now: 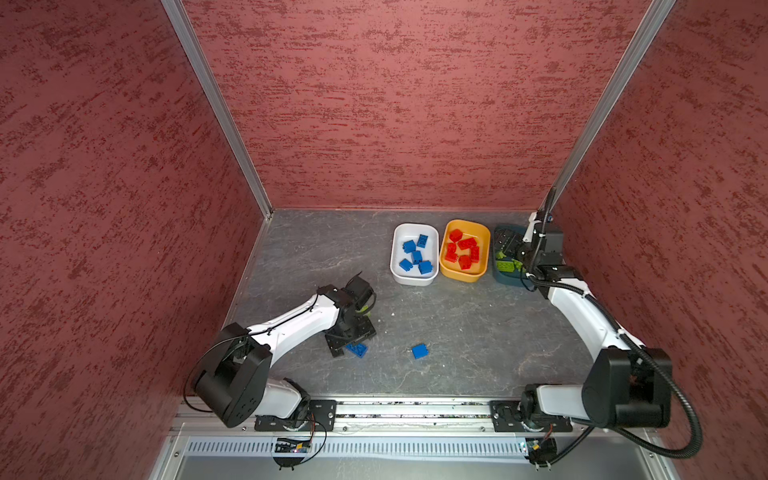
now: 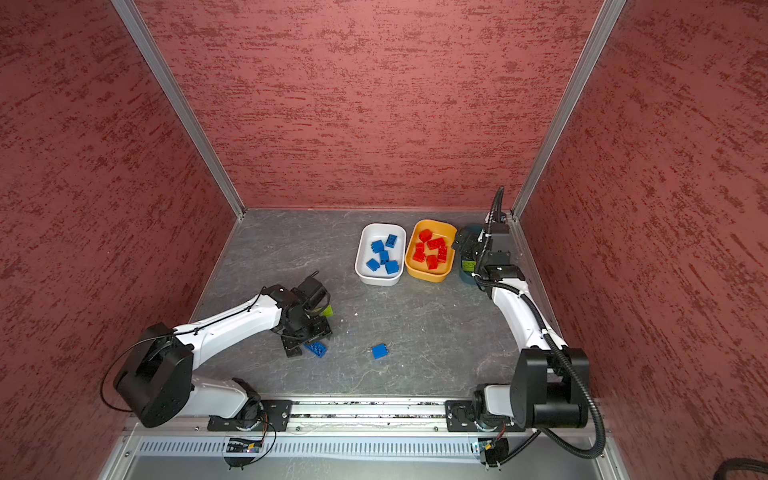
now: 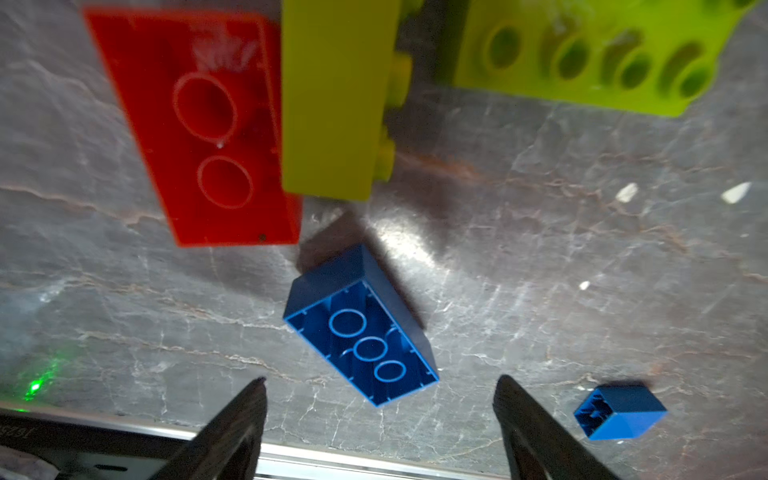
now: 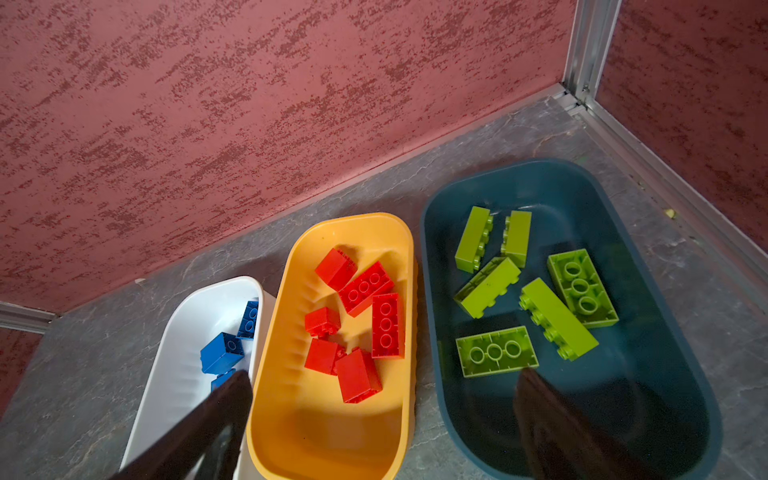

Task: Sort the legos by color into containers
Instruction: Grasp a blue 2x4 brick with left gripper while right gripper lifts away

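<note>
The left gripper (image 3: 381, 379) stood with fingers (image 3: 232, 428) apart over an upturned blue brick (image 3: 361, 324) (not gripped); right gripper (image 4: 384, 373), spread wide and empty, hung above the tubs (image 4: 332, 436).

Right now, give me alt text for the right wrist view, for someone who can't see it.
Three tubs stand in a row by a red wall: white tub with blue bricks, yellow tub with red bricks, teal tub with green bricks. The right gripper hangs open above them, empty.

Mottled red walls (image 1: 395, 104), grey marbled tabletop (image 1: 457, 324), aluminium corner posts (image 1: 217, 108)
</note>
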Robot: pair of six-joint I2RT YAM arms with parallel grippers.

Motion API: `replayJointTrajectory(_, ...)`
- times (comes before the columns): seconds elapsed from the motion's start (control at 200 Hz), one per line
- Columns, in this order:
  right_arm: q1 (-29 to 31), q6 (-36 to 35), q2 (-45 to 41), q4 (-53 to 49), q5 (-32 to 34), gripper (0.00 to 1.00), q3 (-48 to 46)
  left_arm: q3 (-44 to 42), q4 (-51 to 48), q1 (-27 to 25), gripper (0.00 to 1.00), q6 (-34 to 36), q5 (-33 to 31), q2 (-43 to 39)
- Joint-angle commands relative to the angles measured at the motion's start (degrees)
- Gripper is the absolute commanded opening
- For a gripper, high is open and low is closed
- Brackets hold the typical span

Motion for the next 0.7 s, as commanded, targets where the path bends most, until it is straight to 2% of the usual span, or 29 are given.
replayJointTrajectory(0.0,0.37,0.94,-1.86,1.57,0.48,0.99,-0.96,0.88,2.35,0.08,0.79,-0.41,-1.68,2.59)
replayJointTrajectory(0.085,0.35,0.82,-2.54,1.22,0.35,0.99,-1.12,2.12,2.58,-0.21,0.72,1.41,-4.29,5.00)
replayJointTrajectory(0.266,0.40,-0.33,-4.39,-0.28,2.05,0.99,-1.50,2.30,3.98,-0.74,0.54,3.25,-3.90,8.87)
replayJointTrajectory(0.406,0.40,-0.58,-6.05,-0.24,2.46,0.99,-2.61,3.57,4.91,-2.16,0.38,4.55,-4.27,8.83)
replayJointTrajectory(0.521,0.45,-1.50,-7.33,-0.15,1.16,0.99,-3.43,7.80,4.56,-5.44,0.27,8.03,-6.83,9.07)
replayJointTrajectory(0.691,1.89,-1.83,-8.21,1.10,-3.21,0.99,-6.13,18.25,3.57,-9.70,0.20,15.72,-12.41,13.04)
